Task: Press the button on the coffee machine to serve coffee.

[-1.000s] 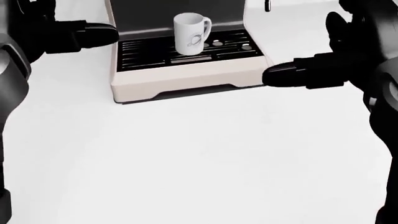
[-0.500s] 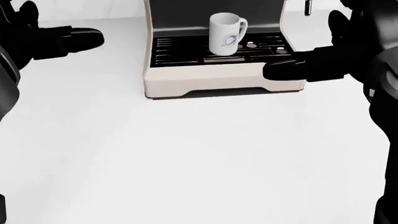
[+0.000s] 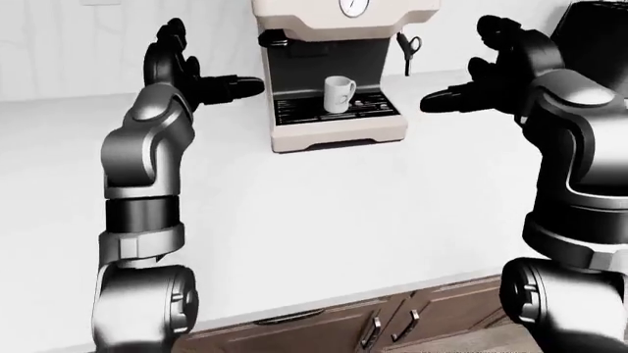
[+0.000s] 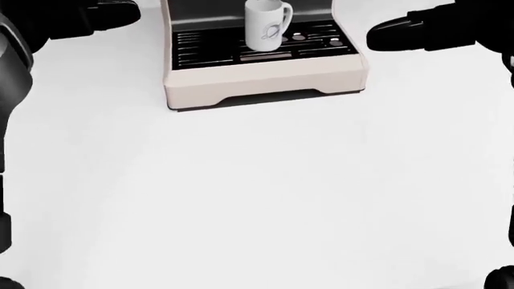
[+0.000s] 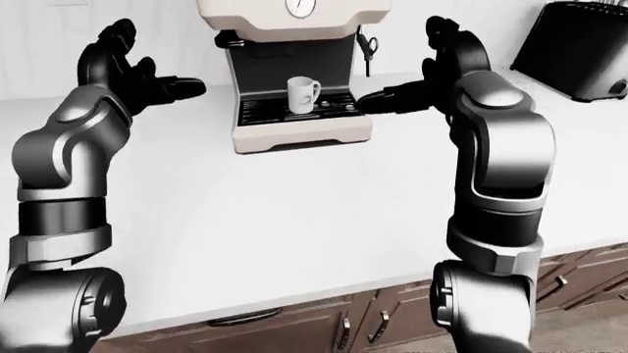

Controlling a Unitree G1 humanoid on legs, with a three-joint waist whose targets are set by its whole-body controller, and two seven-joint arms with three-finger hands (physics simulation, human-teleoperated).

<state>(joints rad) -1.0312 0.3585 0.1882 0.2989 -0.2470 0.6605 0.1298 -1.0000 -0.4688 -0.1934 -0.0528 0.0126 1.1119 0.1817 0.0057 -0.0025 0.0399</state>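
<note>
We hold our left hand (image 3: 201, 82) and right hand (image 3: 471, 92) open beside the coffee machine (image 3: 333, 73), upper centre on the desk (image 3: 324, 220); one fingertip should rise toward its top, mug (image 3: 339, 93) undisturbed.

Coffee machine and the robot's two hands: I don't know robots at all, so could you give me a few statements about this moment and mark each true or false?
1. A white mug stands on the drip tray of the coffee machine. True.
2. The right hand is gripping the mug. False: it is off to the machine's right in the left-eye view, fingers open, holding nothing.
3. The left hand is raised on the machine's other side, also empty. True.
4. The mug lies tipped on its side. False: it stands upright.
5. A dark appliance sits on the counter at the right of the right-eye view. True.
</note>
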